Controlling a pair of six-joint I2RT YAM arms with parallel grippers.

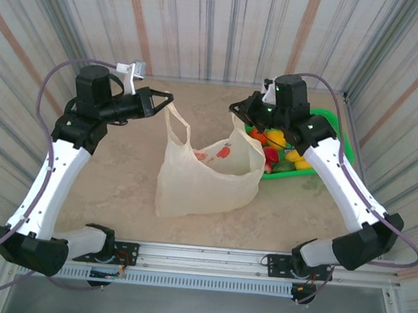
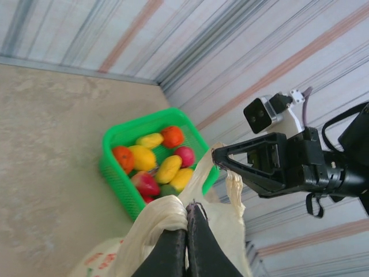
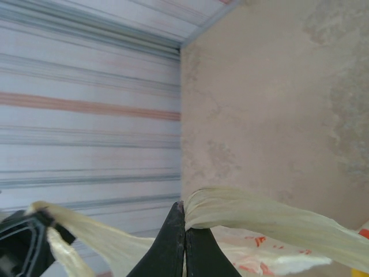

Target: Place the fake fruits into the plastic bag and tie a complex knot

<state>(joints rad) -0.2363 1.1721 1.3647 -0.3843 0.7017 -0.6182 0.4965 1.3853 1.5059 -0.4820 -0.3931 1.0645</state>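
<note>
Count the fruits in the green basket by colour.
Yellow fruits: 4
Orange fruits: 2
Red fruits: 2
Total: 8 clearly showing from the left wrist camera; green ones or others underneath are too hidden to count.

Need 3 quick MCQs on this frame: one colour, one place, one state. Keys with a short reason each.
1. The prints on the plastic bag are: A red-orange; B blue; C black.
2. The fake fruits lie: A in the bag; B in the green basket; C on a plate.
3. The left gripper and right gripper are: A both open; B both shut on nothing; C both shut on the bag.

1 A: red-orange marks show on its side.
2 B: all are piled in the basket.
3 C: each wrist view shows jaws closed on cream bag film.
</note>
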